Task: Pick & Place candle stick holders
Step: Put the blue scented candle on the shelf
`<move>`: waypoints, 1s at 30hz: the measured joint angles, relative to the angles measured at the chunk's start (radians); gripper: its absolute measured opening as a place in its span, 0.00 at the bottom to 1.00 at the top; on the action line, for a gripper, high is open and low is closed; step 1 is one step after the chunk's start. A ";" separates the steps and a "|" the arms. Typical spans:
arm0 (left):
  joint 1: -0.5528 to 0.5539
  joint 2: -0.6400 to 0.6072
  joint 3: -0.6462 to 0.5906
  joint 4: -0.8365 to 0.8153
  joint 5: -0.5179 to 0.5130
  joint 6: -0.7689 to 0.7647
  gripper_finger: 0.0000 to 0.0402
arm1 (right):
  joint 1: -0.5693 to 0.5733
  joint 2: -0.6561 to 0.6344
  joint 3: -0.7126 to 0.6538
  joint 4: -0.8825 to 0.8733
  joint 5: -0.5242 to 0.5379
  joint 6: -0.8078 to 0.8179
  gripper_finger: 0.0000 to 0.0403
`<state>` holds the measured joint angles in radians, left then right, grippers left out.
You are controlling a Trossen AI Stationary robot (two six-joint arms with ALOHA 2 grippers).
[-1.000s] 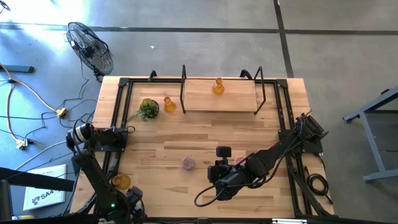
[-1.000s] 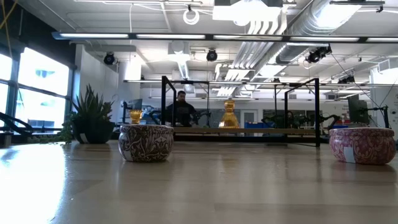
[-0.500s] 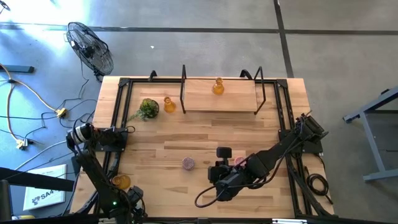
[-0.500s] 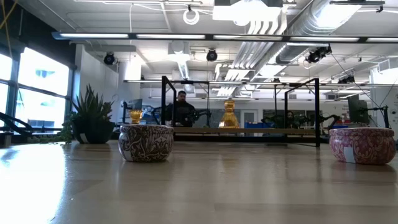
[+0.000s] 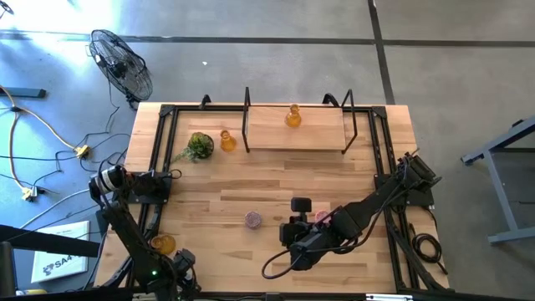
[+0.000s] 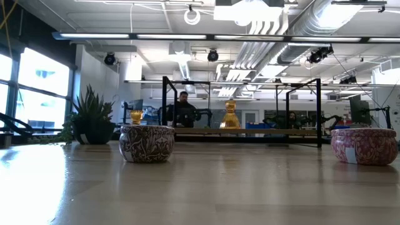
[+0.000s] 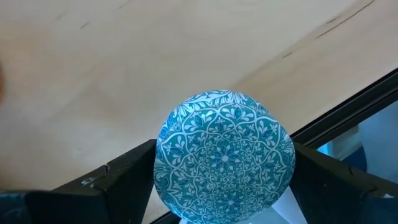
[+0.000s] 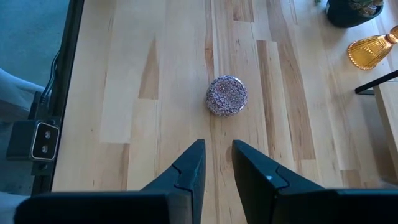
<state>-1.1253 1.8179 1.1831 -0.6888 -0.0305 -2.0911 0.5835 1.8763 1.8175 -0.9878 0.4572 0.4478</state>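
Observation:
My left gripper (image 7: pixel 224 171) is at the table's near left corner (image 5: pixel 180 272), shut on a pale blue patterned round holder (image 7: pixel 225 140). My right gripper (image 8: pixel 217 163) hovers a little open and empty just right of the lilac round holder (image 8: pixel 226 95), which stands on its base on the table (image 5: pixel 252 219). The pink round holder (image 6: pixel 364 145) stands beside my right arm (image 5: pixel 322 216). One amber bottle-shaped holder (image 5: pixel 292 116) stands on the shelf, one (image 5: pixel 226 140) by the plant, one (image 5: pixel 163 244) near the left edge. My left gripper pinches the blue holder's round side wall (image 7: pixel 163 163) between its two fingers (image 7: pixel 130 171), one on each side. The fingers come from above, pointing down. The holder's patterned round face is toward the camera. I cannot tell whether it is lifted clear of the table.
A small green plant (image 5: pixel 199 146) stands at the far left. A black-framed wooden shelf (image 5: pixel 297 134) spans the far middle. Black rails run along the table's sides (image 5: pixel 159 167). A person (image 6: pixel 183 109) shows in the room behind.

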 joint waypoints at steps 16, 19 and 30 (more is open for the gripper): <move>0.000 0.022 -0.050 0.046 0.137 0.081 0.80 | 0.000 0.000 0.000 0.009 0.000 0.000 0.18; 0.002 0.025 -0.056 0.050 0.148 0.086 0.80 | 0.000 0.000 0.000 0.014 -0.001 0.000 0.18; 0.000 0.024 -0.057 0.051 0.100 0.067 0.80 | 0.000 0.000 0.000 0.020 -0.001 0.001 0.18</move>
<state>-1.1255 1.8420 1.1263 -0.6373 0.0696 -2.0238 0.5835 1.8767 1.8175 -0.9681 0.4564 0.4484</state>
